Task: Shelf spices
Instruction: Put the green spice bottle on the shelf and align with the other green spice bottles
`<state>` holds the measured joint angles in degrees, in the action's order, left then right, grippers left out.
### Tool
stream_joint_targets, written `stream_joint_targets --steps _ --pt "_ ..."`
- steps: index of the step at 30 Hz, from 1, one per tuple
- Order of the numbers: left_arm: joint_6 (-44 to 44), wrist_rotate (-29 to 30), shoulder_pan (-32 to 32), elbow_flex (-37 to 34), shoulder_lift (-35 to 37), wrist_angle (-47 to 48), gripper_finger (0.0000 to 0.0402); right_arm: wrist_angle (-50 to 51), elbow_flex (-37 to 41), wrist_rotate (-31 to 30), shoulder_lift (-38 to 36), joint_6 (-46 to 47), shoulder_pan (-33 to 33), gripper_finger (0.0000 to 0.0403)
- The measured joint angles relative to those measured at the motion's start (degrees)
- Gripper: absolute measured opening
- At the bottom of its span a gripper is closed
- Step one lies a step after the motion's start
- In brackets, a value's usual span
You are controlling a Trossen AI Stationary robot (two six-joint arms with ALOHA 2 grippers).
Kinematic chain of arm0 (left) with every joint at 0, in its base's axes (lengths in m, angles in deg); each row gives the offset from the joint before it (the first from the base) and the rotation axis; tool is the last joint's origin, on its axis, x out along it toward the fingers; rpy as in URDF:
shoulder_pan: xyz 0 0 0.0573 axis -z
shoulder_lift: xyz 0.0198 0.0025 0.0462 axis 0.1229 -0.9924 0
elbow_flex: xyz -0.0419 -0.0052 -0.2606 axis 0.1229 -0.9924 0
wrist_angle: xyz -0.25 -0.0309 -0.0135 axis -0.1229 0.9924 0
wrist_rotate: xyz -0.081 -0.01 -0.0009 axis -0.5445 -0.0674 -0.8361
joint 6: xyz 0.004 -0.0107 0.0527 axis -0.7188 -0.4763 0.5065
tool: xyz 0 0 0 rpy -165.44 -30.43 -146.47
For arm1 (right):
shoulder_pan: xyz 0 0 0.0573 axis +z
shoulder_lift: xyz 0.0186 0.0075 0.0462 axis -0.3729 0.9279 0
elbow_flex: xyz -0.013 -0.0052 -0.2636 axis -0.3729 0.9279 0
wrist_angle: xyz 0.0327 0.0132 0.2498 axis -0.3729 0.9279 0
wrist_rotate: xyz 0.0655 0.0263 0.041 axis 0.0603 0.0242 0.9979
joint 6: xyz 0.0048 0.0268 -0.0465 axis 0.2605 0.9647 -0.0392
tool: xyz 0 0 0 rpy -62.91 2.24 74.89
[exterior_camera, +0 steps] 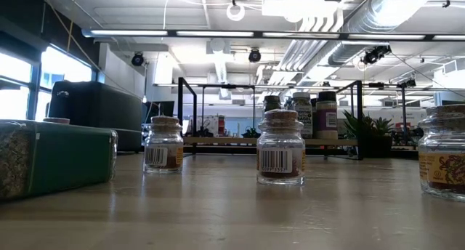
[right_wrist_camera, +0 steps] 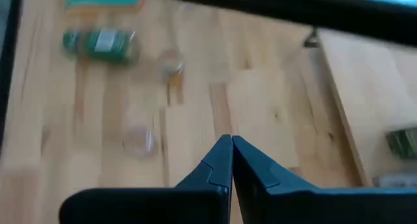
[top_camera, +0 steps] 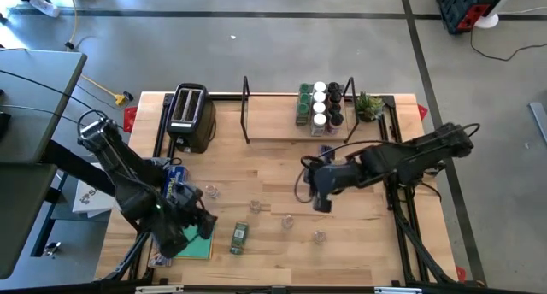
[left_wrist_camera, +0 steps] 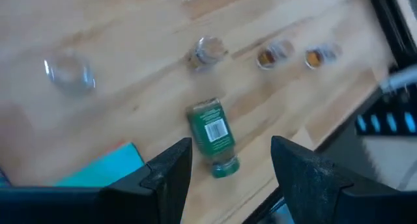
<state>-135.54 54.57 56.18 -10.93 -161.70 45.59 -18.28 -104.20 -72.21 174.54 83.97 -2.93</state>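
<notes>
- Left claw (top_camera: 208,219) hangs over the near-left part of the light wooden table (top_camera: 359,251), fingers parted with nothing between them; in the left wrist view its two dark fingers (left_wrist_camera: 168,175) frame the green jar below.
- Just beyond the left claw lies a green-labelled spice jar on its side (top_camera: 239,236), close to the table's near edge; beside the claw, toward the left edge, a flat teal pad (top_camera: 193,245).
- Right claw (top_camera: 322,205) sits over the table's middle, fingers pressed together, empty; the right wrist view shows the tips meeting over open board.
- Between the two claws stand small clear glass jars (top_camera: 254,207), well apart from one another, with bare wood around each; three show in the low view with cork-like tops (exterior_camera: 280,146).
- Behind the right claw, at the table's far edge: the low shelf with a light wooden board and thin black metal end frames (top_camera: 273,138). Its right end holds a tight cluster of green-, white- and dark-lidded jars (top_camera: 321,103); the left stretch of board is free.
- Beyond the shelf's right frame, a small green potted plant (top_camera: 369,106); to the shelf's left, a black-and-silver toaster (top_camera: 190,114).
- Jars' contents are too small to read from above; wrist views are blurred. In the low view a green jar is cut off at the frame edge, and the right claw's tip shows at the top edge.
</notes>
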Motion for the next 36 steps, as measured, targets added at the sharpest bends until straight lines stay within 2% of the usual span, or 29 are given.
stream_joint_targets --steps 2,4,7,9,15,22,26,36 --pt "-6.04 -2.23 -0.58 0.0 -1.94 -1.15 0.0204 0.78 1.54 2.02 -1.45 -5.94 -0.87 0.0004" --pt "-8.8 -7.64 -1.6 0.01 -3.97 -4.12 0.0204 1.5 2.68 2.32 -3.52 -8.73 -1.58 0.0004" --pt "-8.76 -23.63 -3.24 0.04 -8.89 -9.85 0.0204 0.27 4.78 2.39 -7.88 -6.56 -1.94 0.0004" --pt "-8.8 -29.19 -3.43 -0.02 -12.76 -14.93 0.0204 -1.82 7.11 3.04 -10.39 -4.35 -1.3 0.0004" --pt "-14.57 -28.37 -3.31 0.0 -22.08 -26.81 0.0217 -5.87 14.21 3.15 -18.24 2.38 2.47 0.0004" --pt "-12.61 -27.22 -5.25 -0.02 -28.61 -28.36 0.0261 -5.62 16.94 -0.22 -22.53 14.66 4.46 0.0004" --pt "-12.57 -25.4 -6.68 -0.02 -30.99 -28.08 0.0269 -7.29 16.96 -0.23 -22.81 15.47 4.65 0.0004" --pt "-14.64 -26.44 -10.21 0.15 -34.68 -28.06 0.0269 -7.61 16.94 -0.05 -22.89 11.85 4.65 0.0004"
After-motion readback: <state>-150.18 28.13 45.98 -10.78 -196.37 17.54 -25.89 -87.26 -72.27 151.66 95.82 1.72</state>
